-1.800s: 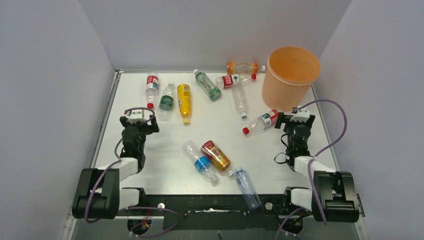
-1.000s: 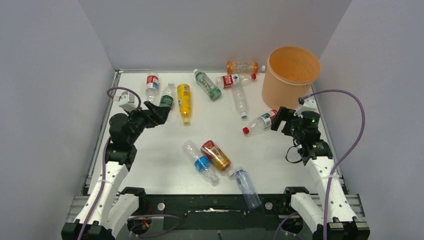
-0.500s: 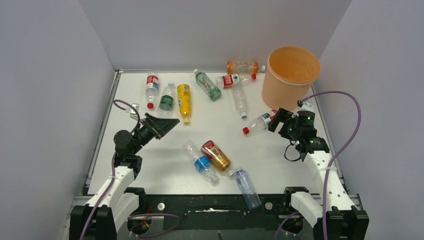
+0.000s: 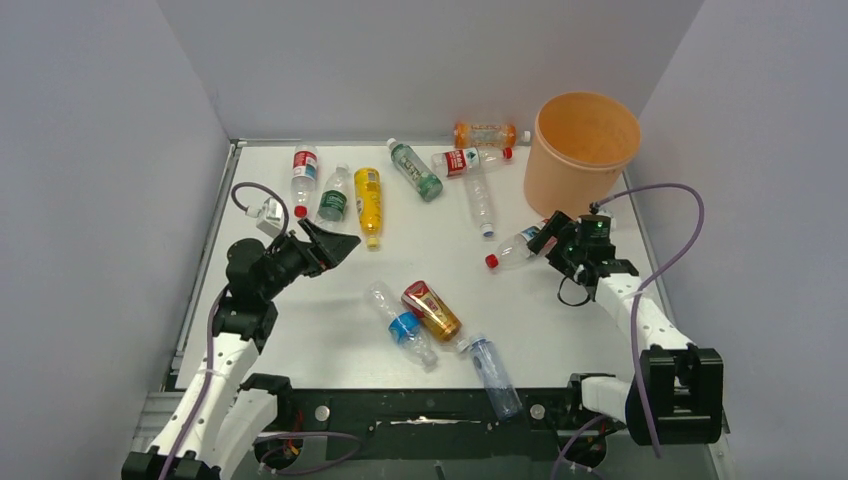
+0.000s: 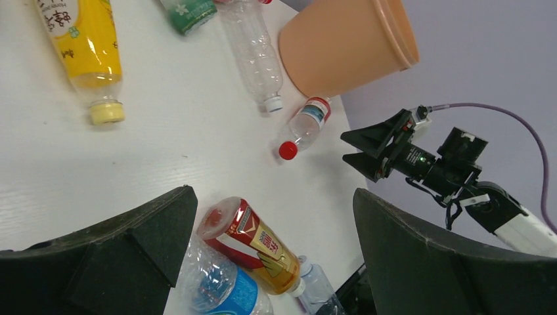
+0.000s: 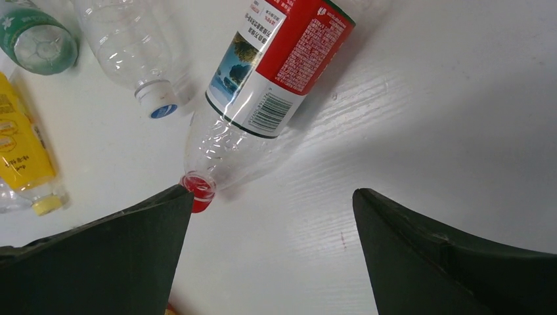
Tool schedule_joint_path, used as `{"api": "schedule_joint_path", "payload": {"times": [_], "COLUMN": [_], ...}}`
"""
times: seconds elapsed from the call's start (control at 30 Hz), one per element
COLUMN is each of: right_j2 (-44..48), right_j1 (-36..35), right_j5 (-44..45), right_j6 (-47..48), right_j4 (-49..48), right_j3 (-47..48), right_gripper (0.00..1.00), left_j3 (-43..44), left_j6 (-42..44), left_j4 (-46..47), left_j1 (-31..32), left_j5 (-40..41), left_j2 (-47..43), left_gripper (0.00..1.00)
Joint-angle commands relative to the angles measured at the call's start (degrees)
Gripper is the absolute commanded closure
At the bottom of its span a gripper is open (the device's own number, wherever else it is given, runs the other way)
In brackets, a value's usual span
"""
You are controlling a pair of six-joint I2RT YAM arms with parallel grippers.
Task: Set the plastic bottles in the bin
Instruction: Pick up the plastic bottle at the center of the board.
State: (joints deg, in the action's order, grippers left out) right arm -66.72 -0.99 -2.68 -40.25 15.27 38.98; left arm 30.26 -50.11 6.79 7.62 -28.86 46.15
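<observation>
Eleven plastic bottles (image 4: pixel 368 195) lie outside one bin (image 4: pixel 575 165); left hand (image 4: pixel 335 247) and right hand (image 4: pixel 547 240) gape wide, empty.

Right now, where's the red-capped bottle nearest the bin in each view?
Top external: red-capped bottle right of centre, just below the bin.
Left wrist: upper centre, just below the bin.
Right wrist: top centre, cap pointing down-left; bin out of view.
Shared landmark: yellow bottle, left of it in all three.

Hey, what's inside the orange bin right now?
From above, the bin shows only its bare orange inner wall, with nothing visible in it. Its near wall hides part of the bottom, so that part cannot be checked.
</observation>
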Motion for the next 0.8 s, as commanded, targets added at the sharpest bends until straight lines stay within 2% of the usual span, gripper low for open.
{"api": "schedule_joint_path", "payload": {"times": [0.0, 0.17, 0.4, 0.77], "right_j2": [-4.2, -8.0, -14.0, -21.5], "right_j1": [-1.1, -2.0, -3.3, -3.3], "right_j5": [-0.3, 1.4, 3.9, 6.1], "right_j6": [-6.4, -10.1, -13.9, -14.6], "right_j4": [-6.9, -9.4, -11.4, -11.5], "right_j3": [1.5, 2.3, 5.1, 9.6], "right_gripper": [0.02, 0.02, 0.02, 0.02], "left_j3": [2.2, 2.6, 3.1, 3.6], "left_j6": [7.7, 6.7, 6.9, 7.8], "left_j4": [-7.1, -6.0, -6.3, -6.4], "left_j1": [1.5, 2.6, 6.1, 10.7], "left_j5": [6.9, 4.8, 5.9, 8.7], "left_j2": [-4.0, -2.6, -2.2, 0.3], "left_gripper": [0.09, 0.09, 0.09, 0.09]}}
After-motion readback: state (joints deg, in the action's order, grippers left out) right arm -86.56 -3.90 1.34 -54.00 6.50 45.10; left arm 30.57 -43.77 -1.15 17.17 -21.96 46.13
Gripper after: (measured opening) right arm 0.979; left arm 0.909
